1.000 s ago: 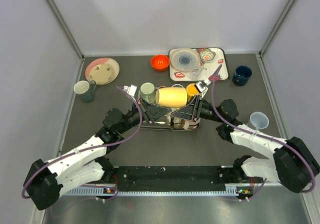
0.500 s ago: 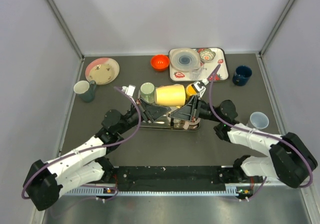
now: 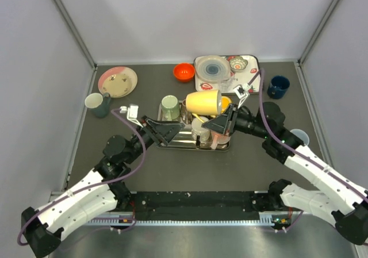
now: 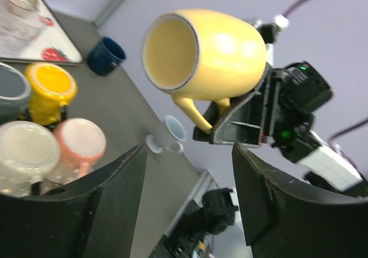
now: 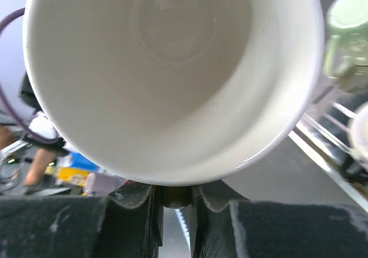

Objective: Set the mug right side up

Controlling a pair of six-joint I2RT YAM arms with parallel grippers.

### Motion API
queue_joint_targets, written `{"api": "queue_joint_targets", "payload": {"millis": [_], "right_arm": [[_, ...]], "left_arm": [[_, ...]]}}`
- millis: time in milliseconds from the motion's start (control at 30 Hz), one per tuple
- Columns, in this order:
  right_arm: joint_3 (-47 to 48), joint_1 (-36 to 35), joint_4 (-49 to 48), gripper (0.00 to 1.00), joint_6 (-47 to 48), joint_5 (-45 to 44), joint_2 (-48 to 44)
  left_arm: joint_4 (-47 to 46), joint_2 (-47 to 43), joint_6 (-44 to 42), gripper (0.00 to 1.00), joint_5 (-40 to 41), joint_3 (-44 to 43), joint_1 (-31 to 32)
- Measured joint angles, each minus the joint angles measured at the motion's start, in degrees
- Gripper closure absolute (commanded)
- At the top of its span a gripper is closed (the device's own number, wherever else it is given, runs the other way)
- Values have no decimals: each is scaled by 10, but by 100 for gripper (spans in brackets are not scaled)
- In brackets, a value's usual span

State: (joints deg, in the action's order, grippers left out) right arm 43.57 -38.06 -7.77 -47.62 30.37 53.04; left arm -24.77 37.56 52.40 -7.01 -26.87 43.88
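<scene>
Right fingers: clenched on the yellow mug, at its handle side as far as the left wrist view shows. A second ago they stood wider, so they have closed since.

Left fingers: released, spread wide with nothing between them. A second ago they were clenched close against the mug above the rack. They have since drawn back to the rack's left end and are apart from the mug.

Mug: in the air above the far side of the rack, clear of the green mug and the pink mug that sit in the rack. It lies on its side with its mouth toward the right arm and its handle pointing down. It now shows nearer the rack's far edge than it did a second ago.

Right wrist view: one pale round end of the mug fills the picture. I cannot tell the contact from there.

Reading: the handover looks complete, and the right arm alone carries the mug. The mug is not yet upright. In my judgement a quarter turn to bring the mouth up comes next, then a set-down on the tabletop beside the rack.

Risk: the hold is near the handle only, so the heavy body may swing during the turn.
</scene>
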Motion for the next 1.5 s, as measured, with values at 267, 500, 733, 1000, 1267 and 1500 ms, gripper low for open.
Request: {"api": "queue_joint_targets", "payload": {"millis": [267,500,733,1000,1267,1500], "right_arm": [[160,75,330,100,141,-231,13],[248,234,443,100,186,-445,120],[313,375,472,100,179,-475,243],[362,498,480,100,176,-485,367],[396,517,489,100,181,-459,479],[443,527,494,100,181,-450,558]], "left_arm": [[129,-63,-56,38,131,-12,-3],[245,-69,-62,44,210,-41,-4],[331,-72,-59,47,260,-49,-4],[378,-93,-58,48,290,-49,-4],[385,-84,-58,49,294,-45,-4],[386,-39,-63,50,301,-45,-4]]}}
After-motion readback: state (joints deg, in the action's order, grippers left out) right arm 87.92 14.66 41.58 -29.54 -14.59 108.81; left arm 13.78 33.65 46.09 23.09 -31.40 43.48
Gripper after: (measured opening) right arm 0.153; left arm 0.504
